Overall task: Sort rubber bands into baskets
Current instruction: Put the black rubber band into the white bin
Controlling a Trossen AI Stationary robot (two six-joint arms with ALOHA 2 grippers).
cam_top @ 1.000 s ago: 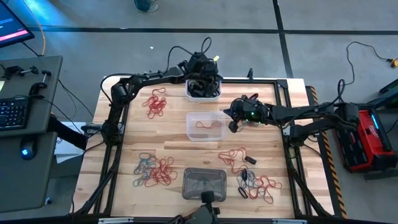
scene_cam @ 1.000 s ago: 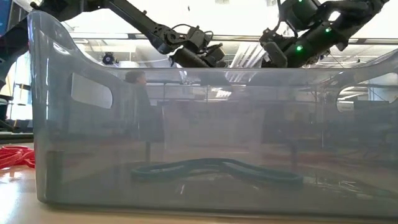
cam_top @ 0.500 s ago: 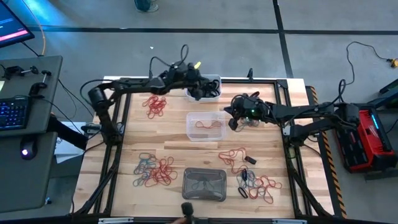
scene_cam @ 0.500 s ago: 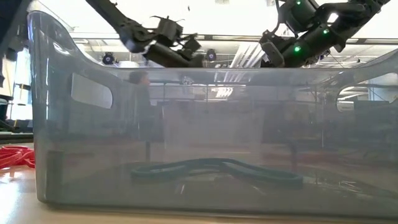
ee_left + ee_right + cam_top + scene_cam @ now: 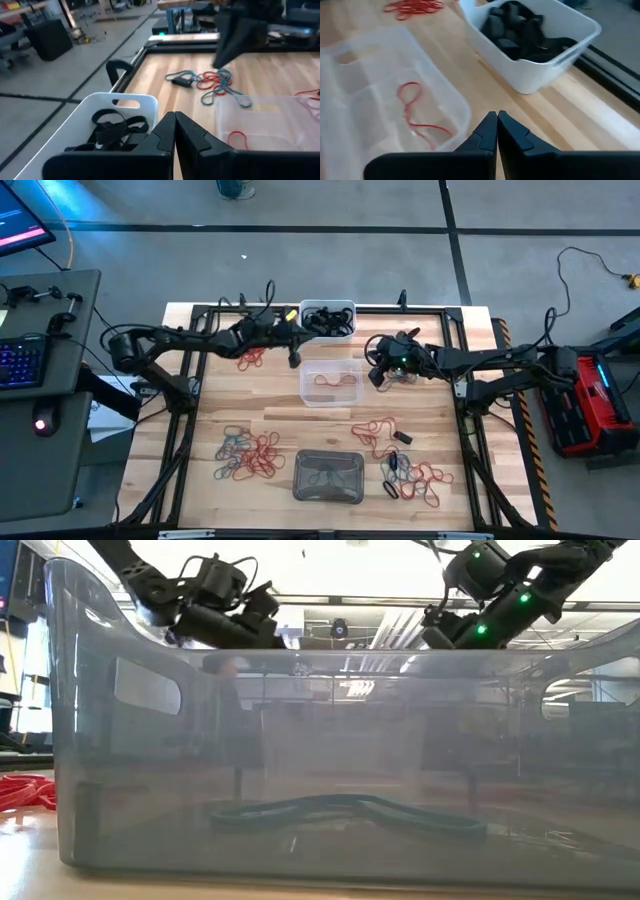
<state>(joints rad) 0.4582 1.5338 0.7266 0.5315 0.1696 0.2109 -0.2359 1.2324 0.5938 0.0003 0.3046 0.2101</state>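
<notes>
The opaque white plastic tub [image 5: 327, 319] holds black bands [image 5: 520, 30]. Just beside it, the clear plastic tub [image 5: 329, 383] holds a thin red loop [image 5: 417, 112]. Farthest from the white tub, the translucent grey tub [image 5: 328, 477] holds a dark teal band [image 5: 340, 812].

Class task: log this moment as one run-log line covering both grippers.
left gripper: shut, empty, beside opaque white plastic basket | right gripper: shut, empty, beside clear plastic basket

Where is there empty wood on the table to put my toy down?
Bare wood lies between the clear plastic basket and the red-and-blue pile of rubber bands, and along the table's left edge under the small red pile. It is crowded around the grey translucent basket and the mixed bands beside it.
</notes>
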